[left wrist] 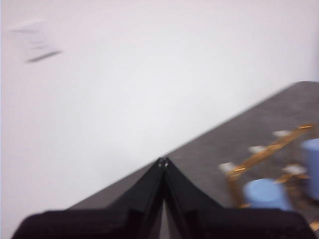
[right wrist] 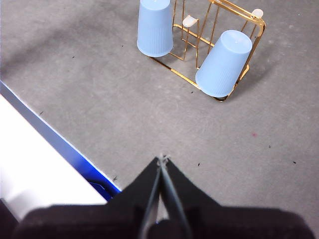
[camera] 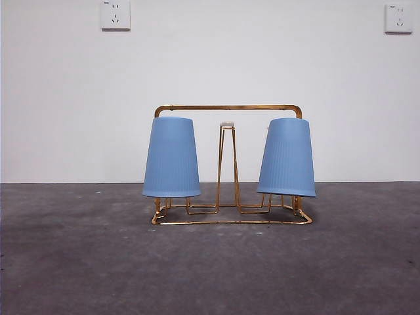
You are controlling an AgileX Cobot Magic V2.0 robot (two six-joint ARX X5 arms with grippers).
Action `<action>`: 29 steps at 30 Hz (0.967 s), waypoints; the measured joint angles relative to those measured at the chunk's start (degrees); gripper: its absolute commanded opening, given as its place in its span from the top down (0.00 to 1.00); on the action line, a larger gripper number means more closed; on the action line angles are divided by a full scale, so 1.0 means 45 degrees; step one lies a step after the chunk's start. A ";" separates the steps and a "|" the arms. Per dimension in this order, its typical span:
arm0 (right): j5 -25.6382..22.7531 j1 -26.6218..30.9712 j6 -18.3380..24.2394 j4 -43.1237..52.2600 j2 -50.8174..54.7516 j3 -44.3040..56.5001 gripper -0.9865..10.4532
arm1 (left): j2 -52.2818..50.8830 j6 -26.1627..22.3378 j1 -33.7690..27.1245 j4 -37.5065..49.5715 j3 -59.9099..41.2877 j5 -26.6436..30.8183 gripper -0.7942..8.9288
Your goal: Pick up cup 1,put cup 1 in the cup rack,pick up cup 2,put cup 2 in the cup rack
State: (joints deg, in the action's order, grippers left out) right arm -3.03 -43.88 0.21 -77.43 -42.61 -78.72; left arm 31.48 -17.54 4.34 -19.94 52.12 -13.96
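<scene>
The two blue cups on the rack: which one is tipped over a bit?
The blue cup on the right in the front view. It leans on the gold rack, while the other blue cup hangs straight.

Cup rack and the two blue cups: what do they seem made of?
The cup rack looks like thin metal wire with a shiny gold finish and white-tipped pegs. The left blue cup and right blue cup look like matte plastic, finely ribbed down the sides.

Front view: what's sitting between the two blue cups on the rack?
Between the left cup and the right cup stands one bare white-tipped peg of the cup rack, nothing hung on it; the front view shows it.
</scene>
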 measured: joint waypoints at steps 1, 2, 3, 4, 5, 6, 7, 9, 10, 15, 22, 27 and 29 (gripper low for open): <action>0.0000 0.0000 0.0000 0.0000 0.0000 0.0000 0.91 | -0.0393 -0.0053 -0.0301 0.0423 -0.0578 0.0107 0.92; 0.0000 0.0000 0.0000 0.0000 0.0000 0.0000 0.91 | -0.0787 -0.0102 -0.0554 0.0767 -0.1166 0.0136 0.92; 0.0000 0.0000 0.0000 0.0000 0.0000 0.0000 0.91 | -0.1137 -0.0107 -0.0738 0.1049 -0.1700 0.0155 0.92; 0.0000 0.0000 0.0000 0.0000 0.0000 0.0000 0.91 | -0.1554 -0.0107 -0.0923 0.1277 -0.2336 0.0146 0.92; 0.0000 0.0000 0.0000 0.0000 0.0000 0.0000 0.91 | -0.1982 -0.0102 -0.1069 0.1418 -0.2977 0.0151 0.92; 0.0000 0.0000 0.0000 0.0000 0.0000 0.0000 0.91 | -0.2346 -0.0102 -0.1175 0.1511 -0.3521 0.0146 0.92; 0.0000 0.0000 0.0000 0.0000 0.0000 0.0000 0.91 | -0.2754 -0.0102 -0.1297 0.1588 -0.4143 0.0146 0.92; 0.0000 0.0000 0.0000 0.0000 0.0000 0.0000 0.91 | -0.3449 -0.0092 -0.1472 0.1734 -0.5251 0.0151 0.92; 0.0000 0.0000 0.0000 0.0000 0.0000 0.0000 0.91 | -0.3779 -0.0058 -0.1545 0.1749 -0.5804 0.0151 0.92; 0.0000 0.0000 0.0000 0.0000 0.0000 0.0000 0.91 | -0.5153 0.0437 -0.1705 0.1753 -0.8063 0.0146 0.92; 0.0000 0.0000 0.0000 0.0000 0.0000 0.0000 0.91 | -0.6839 0.1511 -0.1705 0.1836 -1.0370 0.0151 0.92; 0.0000 0.0000 0.0000 0.0000 0.0000 0.0000 0.91 | -0.6907 0.2215 -0.1710 0.1928 -1.1210 0.0155 0.92; 0.0000 0.0000 0.0000 0.0000 0.0000 0.0000 0.91 | -0.6897 0.2380 -0.1710 0.1977 -1.1239 0.0155 0.92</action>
State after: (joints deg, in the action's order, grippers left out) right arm -3.03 -43.88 0.21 -77.43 -42.61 -78.72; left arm 0.45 -6.83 -3.36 -11.05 1.54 -13.26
